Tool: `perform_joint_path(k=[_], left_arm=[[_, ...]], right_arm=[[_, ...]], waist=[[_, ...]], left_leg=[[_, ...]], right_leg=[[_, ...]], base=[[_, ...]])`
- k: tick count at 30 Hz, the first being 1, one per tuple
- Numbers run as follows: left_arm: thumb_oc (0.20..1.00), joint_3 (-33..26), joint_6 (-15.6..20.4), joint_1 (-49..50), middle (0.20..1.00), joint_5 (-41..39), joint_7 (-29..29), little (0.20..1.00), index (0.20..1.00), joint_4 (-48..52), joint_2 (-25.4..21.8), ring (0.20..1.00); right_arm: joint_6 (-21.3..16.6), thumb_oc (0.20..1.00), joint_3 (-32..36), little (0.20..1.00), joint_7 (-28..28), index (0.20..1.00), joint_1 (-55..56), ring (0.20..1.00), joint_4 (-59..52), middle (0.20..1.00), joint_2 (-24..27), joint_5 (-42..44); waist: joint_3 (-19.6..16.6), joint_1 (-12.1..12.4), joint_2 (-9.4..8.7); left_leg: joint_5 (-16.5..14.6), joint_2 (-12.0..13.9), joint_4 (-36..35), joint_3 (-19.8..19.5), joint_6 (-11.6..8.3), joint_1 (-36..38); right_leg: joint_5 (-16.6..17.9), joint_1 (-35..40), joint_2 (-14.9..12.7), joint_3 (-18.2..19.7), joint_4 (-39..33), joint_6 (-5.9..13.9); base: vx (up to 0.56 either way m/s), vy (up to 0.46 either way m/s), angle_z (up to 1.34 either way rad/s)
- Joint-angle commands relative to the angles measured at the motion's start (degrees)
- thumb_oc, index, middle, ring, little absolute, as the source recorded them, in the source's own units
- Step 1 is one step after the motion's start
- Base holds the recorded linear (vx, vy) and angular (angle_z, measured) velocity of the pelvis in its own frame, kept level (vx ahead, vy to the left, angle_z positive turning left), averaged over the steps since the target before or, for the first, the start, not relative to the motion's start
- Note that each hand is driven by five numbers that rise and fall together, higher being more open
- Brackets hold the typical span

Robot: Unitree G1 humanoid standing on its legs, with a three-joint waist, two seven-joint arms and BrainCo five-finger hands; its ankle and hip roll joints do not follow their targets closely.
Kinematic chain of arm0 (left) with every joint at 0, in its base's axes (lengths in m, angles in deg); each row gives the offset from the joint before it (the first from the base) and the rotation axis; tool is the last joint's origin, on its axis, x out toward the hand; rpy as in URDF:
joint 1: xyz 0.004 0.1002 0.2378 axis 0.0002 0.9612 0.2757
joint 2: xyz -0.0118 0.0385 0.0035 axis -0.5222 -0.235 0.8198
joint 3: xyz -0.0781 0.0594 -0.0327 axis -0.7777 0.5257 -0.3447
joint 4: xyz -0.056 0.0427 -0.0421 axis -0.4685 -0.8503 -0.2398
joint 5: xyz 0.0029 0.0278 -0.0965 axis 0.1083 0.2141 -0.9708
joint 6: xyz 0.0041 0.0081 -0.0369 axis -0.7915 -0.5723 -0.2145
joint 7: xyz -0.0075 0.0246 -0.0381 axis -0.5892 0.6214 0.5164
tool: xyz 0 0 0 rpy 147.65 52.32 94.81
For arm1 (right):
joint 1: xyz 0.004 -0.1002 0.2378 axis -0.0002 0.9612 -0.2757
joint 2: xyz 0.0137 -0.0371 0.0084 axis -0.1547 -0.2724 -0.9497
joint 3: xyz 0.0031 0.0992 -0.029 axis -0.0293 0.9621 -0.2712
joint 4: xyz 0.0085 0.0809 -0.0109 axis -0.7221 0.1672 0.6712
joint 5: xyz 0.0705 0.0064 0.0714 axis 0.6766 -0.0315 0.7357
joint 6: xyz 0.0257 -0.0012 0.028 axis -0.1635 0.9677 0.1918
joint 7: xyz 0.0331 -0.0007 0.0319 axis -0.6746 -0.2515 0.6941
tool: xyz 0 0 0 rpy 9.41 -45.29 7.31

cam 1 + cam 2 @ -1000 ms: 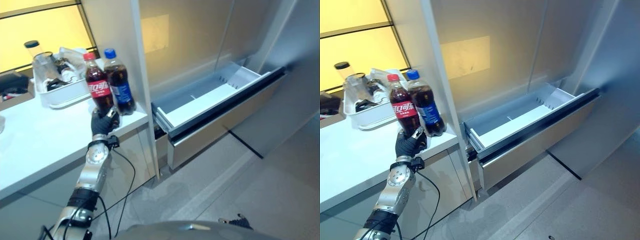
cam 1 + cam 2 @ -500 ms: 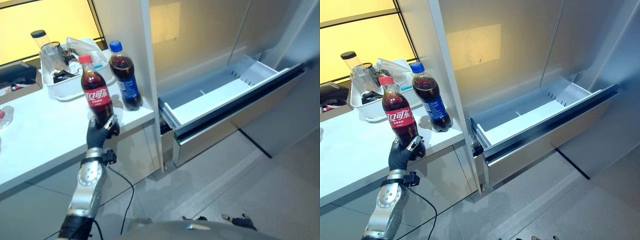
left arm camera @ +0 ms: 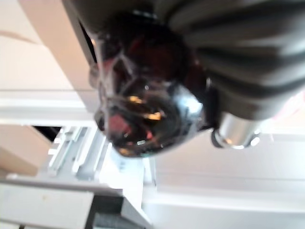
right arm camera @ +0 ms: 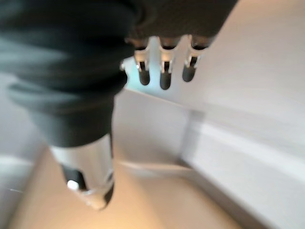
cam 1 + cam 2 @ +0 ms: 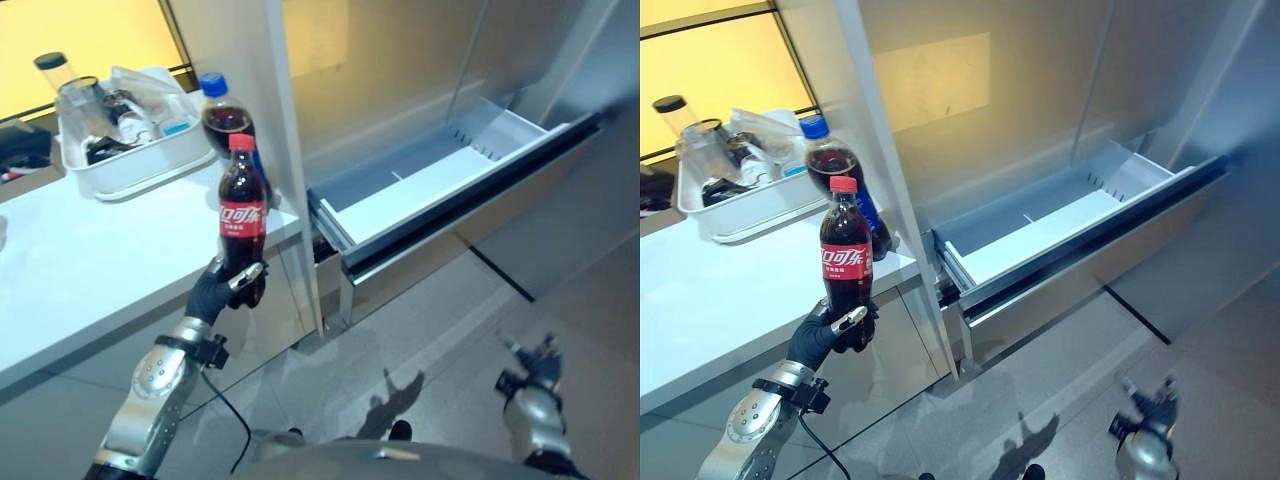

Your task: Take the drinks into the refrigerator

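A red-labelled cola bottle (image 5: 241,210) with a red cap stands upright in my left hand (image 5: 222,292), whose fingers are curled round its base. The bottle hangs in front of the white counter's (image 5: 90,260) corner, left of the open refrigerator drawer (image 5: 400,200). In the left wrist view the bottle's dark bottom (image 3: 147,109) sits against my hand. A blue-labelled cola bottle (image 5: 221,113) stands on the counter behind it. My right hand (image 5: 537,362) hangs low over the floor at the right, its fingers (image 4: 164,71) straight and holding nothing.
A white tray (image 5: 130,165) with jars and packets stands at the back of the counter. A tall white panel (image 5: 275,150) separates the counter from the refrigerator (image 5: 400,70). The drawer sticks out over the grey floor (image 5: 440,330).
My left hand has carried the red-labelled bottle off the counter, rightward and forward past its edge. The right hand has come into view low at the right. The camera has shifted.
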Motion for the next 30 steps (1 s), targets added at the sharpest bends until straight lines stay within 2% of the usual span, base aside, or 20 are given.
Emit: perform_joint_path(k=[1, 2, 4, 6, 8, 9, 11, 12, 13, 14, 15, 16, 17, 19, 21, 24, 25, 26, 27, 30], left_arm=[[0.200, -0.9, 5.1, -6.0, 0.200, -4.1, 2.1, 0.200, 0.200, 8.5, 1.4, 0.200], [0.200, 0.2, 4.7, -6.1, 0.200, -3.9, 2.3, 0.200, 0.200, 6.5, 2.3, 0.200], [0.200, 0.8, 4.6, -6.5, 0.200, -3.6, 2.5, 0.200, 0.200, 5.4, 2.8, 0.200], [0.200, 1.1, 4.9, -6.7, 0.200, -0.9, 2.5, 0.200, 0.200, 2.7, 3.4, 0.200], [0.200, 1.3, 4.8, -6.8, 0.200, -1.1, 2.3, 0.200, 0.200, 1.0, 4.2, 0.200], [0.200, 1.3, 5.2, -7.0, 0.200, 0.5, 2.0, 0.200, 0.200, -0.1, 4.4, 0.200], [0.200, 0.8, 5.6, -7.2, 0.200, 2.4, 2.4, 0.200, 0.200, -1.3, 4.3, 0.200], [0.200, 0.8, 5.6, -7.2, 0.200, 2.4, 2.4, 0.200, 0.200, -1.3, 4.3, 0.200], [0.200, 1.4, 5.8, -7.6, 0.200, 2.7, 3.7, 0.200, 0.200, -2.1, 4.0, 0.200], [0.200, 2.2, 5.9, -8.1, 0.200, 2.4, 4.3, 0.200, 0.200, -2.8, 3.8, 0.200], [0.200, 2.8, 6.2, -8.7, 0.200, 2.7, 4.8, 0.200, 0.200, -3.4, 3.5, 0.200], [0.200, 2.8, 6.2, -8.7, 0.200, 2.7, 4.8, 0.200, 0.200, -3.4, 3.5, 0.200], [0.200, 4.6, 6.4, -9.8, 0.200, 2.8, 6.2, 0.200, 0.200, -4.6, 2.2, 0.200], [0.200, 7.3, 7.6, -12.3, 0.200, 4.4, 7.3, 0.200, 0.200, -4.2, -0.2, 0.200], [0.200, 8.2, 7.6, -13.2, 0.200, 3.8, 7.6, 0.200, 0.200, -4.5, -0.3, 0.200], [0.200, 12.6, 8.2, -17.6, 0.200, 3.3, 8.8, 0.200, 0.200, -5.8, -1.3, 0.200], [0.200, 15.1, 8.7, -19.9, 0.200, 3.4, 9.0, 0.200, 0.200, -6.2, -1.6, 0.200], [0.200, 15.0, 8.8, -19.9, 0.200, 3.4, 9.0, 0.200, 0.200, -6.3, -1.6, 0.200], [0.200, 17.3, 9.1, -22.9, 0.200, 3.4, 9.0, 0.200, 0.200, -7.0, -1.4, 0.200], [0.200, 18.1, 9.3, -24.3, 0.200, 3.6, 8.3, 0.200, 0.200, -8.5, -0.6, 0.200]], right_arm=[[-7.4, 1.000, 3.6, 1.000, -4.0, 1.000, -5.0, 1.000, -8.8, 1.000, 4.5, -2.5], [-8.6, 1.000, 4.5, 1.000, -4.5, 1.000, -6.3, 1.000, -16.6, 1.000, 5.3, -4.5], [-8.6, 1.000, 4.8, 1.000, -4.6, 1.000, -6.5, 1.000, -19.9, 1.000, 5.3, -5.2], [-9.8, 1.000, 4.2, 1.000, -2.5, 1.000, -7.2, 1.000, -30.8, 1.000, 6.0, -7.0], [-9.9, 1.000, 3.5, 1.000, -0.9, 1.000, -7.0, 1.000, -35.6, 1.000, 5.7, -7.0], [-10.3, 1.000, 2.8, 1.000, 1.2, 1.000, -6.5, 1.000, -38.7, 1.000, 5.9, -6.5], [-10.8, 1.000, -0.4, 1.000, 11.0, 1.000, -3.9, 1.000, -46.1, 1.000, 8.4, -1.5], [-10.8, 1.000, -0.4, 1.000, 11.1, 1.000, -3.8, 1.000, -46.1, 1.000, 8.4, -1.4], [-10.7, 1.000, -2.1, 1.000, 16.0, 1.000, -3.2, 1.000, -49.1, 1.000, 11.6, 2.5], [-10.8, 1.000, -5.5, 1.000, 20.9, 1.000, -3.2, 1.000, -49.3, 1.000, 13.0, 6.8], [-9.9, 1.000, -7.1, 1.000, 23.3, 1.000, -3.3, 1.000, -49.3, 1.000, 14.6, 8.3], [-10.0, 1.000, -7.0, 1.000, 23.3, 1.000, -3.3, 1.000, -49.2, 1.000, 14.6, 8.4], [-7.9, 1.000, -11.4, 1.000, 26.8, 1.000, -4.4, 1.000, -47.8, 1.000, 18.8, 9.8], [-6.3, 1.000, -16.7, 1.000, 29.0, 1.000, -7.7, 1.000, -43.7, 1.000, 22.5, 10.3], [-6.0, 1.000, -19.2, 1.000, 30.4, 1.000, -9.5, 1.000, -41.8, 1.000, 23.0, 12.3], [-3.3, 1.000, -30.2, 1.000, 36.8, 1.000, -15.7, 1.000, -35.6, 1.000, 24.7, 16.7], [-2.0, 1.000, -36.4, 1.000, 38.3, 1.000, -19.6, 1.000, -29.6, 1.000, 23.5, 16.9], [-2.2, 1.000, -36.7, 1.000, 38.3, 1.000, -20.1, 1.000, -29.2, 1.000, 23.4, 16.9], [-0.9, 1.000, -42.1, 1.000, 38.8, 1.000, -24.1, 1.000, -24.6, 1.000, 20.7, 14.9], [-0.2, 1.000, -45.3, 1.000, 38.9, 1.000, -26.3, 1.000, -20.8, 1.000, 17.8, 13.6]], waist=[[-1.1, -0.3, -0.53], [-1.3, -0.7, -0.82], [-1.2, -0.7, -0.86], [-1.1, -1.0, -1.15], [-1.1, -1.2, -1.43], [-1.1, -1.3, -1.62], [-1.0, -1.5, -2.40], [-1.0, -1.5, -2.38], [-1.0, -1.4, -2.84], [-0.9, -1.1, -3.02], [-1.1, -1.1, -3.30], [-1.1, -1.2, -3.29], [-1.4, -0.7, -3.86], [-1.8, -0.2, -4.19], [-1.8, -0.1, -4.29], [-2.1, 0.8, -4.61], [-2.3, 1.3, -4.59], [-2.2, 1.1, -4.60], [-2.3, 1.5, -4.37], [-2.3, 1.9, -4.19]], left_leg=[[-3.4, -3.3, 0.0, -0.2, 2.81, -0.5], [-3.5, -3.3, 0.0, 0.0, 2.92, -0.5], [-3.6, -3.3, 0.0, 0.0, 2.99, -0.5], [-4.0, -3.2, 0.0, 0.3, 3.03, -0.1], [-3.5, -3.3, 0.0, 0.4, 3.11, -0.5], [-3.5, -3.4, 0.0, 0.4, 3.16, -0.6], [-3.3, -3.4, 0.0, 0.5, 3.18, -0.7], [-3.3, -3.4, 0.0, 0.5, 3.18, -0.8], [-3.3, -3.4, 0.0, 0.5, 3.14, -0.9], [-3.5, -3.3, 0.0, 0.6, 3.04, -0.6], [-3.1, -3.4, 0.0, 0.6, 3.06, -1.0], [-3.1, -3.4, 0.0, 0.6, 3.07, -1.1], [-3.0, -3.4, 0.0, 0.6, 2.98, -1.1], [-3.0, -3.4, 0.0, 0.7, 2.83, -1.1], [-3.0, -3.4, 0.0, 0.7, 2.79, -1.1], [-2.9, -3.3, 0.0, 0.8, 2.65, -1.0], [-2.9, -3.3, 0.0, 0.8, 2.62, -0.9], [-3.0, -3.3, 0.0, 0.8, 2.62, -0.9], [-3.0, -3.4, 0.0, 0.8, 2.61, -0.8], [-3.0, -3.4, 0.0, 0.8, 2.66, -0.6]], right_leg=[[-6.2, 3.6, 0.4, -0.2, 5.5, 1.84], [-6.1, 3.5, 0.4, 0.0, 5.5, 1.84], [-6.1, 3.4, 0.4, 0.1, 5.5, 1.84], [-6.4, 3.5, 0.5, 0.5, 5.8, 1.92], [-5.9, 3.1, 0.4, 0.6, 5.7, 1.84], [-5.9, 3.0, 0.4, 0.6, 5.8, 1.84], [-5.7, 2.5, 0.5, 0.8, 6.1, 1.89], [-5.7, 2.5, 0.5, 0.7, 6.1, 1.89], [-5.7, 2.3, 0.5, 0.8, 6.2, 1.89], [-5.9, 2.4, 0.6, 0.8, 6.5, 1.97], [-5.5, 2.1, 0.5, 0.7, 6.3, 1.95], [-5.5, 2.1, 0.5, 0.7, 6.3, 1.95], [-5.4, 2.1, 0.5, 0.7, 6.4, 1.95], [-5.3, 2.1, 0.4, 0.6, 6.4, 2.04], [-5.3, 2.1, 0.4, 0.5, 6.5, 2.07], [-5.2, 2.1, 0.3, 0.3, 6.5, 2.11], [-5.3, 2.3, 0.3, 0.1, 6.6, 2.09], [-5.3, 2.3, 0.3, 0.1, 6.6, 2.09], [-5.3, 2.4, 0.3, 0.1, 6.7, 2.09], [-5.3, 2.5, 0.2, 0.0, 6.8, 2.06]], base=[[0.00, 0.001, -0.23], [-0.01, 0.001, -0.17], [0.00, 0.001, -0.06], [0.00, 0.000, 0.00], [-0.02, 0.000, -0.01], [0.00, 0.000, 0.00], [-0.03, -0.014, -0.03], [-0.03, -0.017, -0.05], [-0.03, -0.011, -0.07], [-0.05, -0.013, -0.08], [-0.02, -0.004, -0.08], [-0.03, -0.011, -0.08], [-0.01, -0.010, -0.06], [0.00, 0.000, 0.00], [0.00, 0.000, 0.00], [0.00, 0.000, 0.00], [0.00, 0.000, 0.00], [0.01, 0.025, -0.03], [0.00, 0.000, 0.00], [0.00, 0.000, 0.00]])
